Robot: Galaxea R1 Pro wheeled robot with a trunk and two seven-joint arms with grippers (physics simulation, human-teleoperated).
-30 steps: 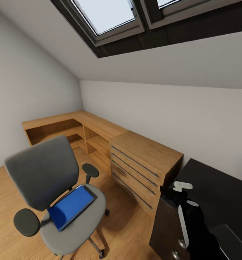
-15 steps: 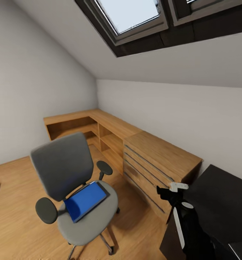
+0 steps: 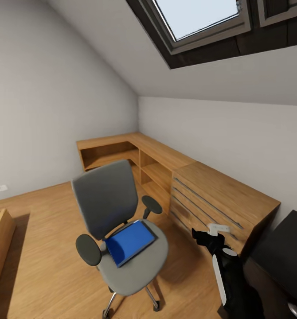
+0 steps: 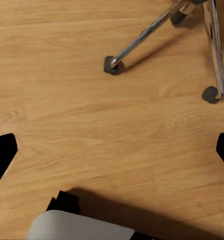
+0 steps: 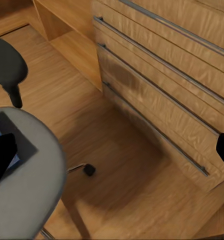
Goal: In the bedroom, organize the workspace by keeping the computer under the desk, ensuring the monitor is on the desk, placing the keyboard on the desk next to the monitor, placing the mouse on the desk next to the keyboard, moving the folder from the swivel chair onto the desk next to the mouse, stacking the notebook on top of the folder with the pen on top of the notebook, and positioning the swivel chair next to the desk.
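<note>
Head view — folder on swivel chair

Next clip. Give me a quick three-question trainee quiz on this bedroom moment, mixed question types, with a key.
1. True or false: the blue folder lies on the seat of the swivel chair.
2. Multiple choice: what stands directly behind the chair in the head view? A) a bed B) a wooden drawer chest joined to low open shelves C) a refrigerator
3. Short answer: what kind of floor does the chair's chrome base stand on?

Key
1. True; it sits flat on the grey seat, between the black armrests.
2. B
3. A light wooden floor; the left wrist view shows two chrome legs with castors resting on it.
</note>
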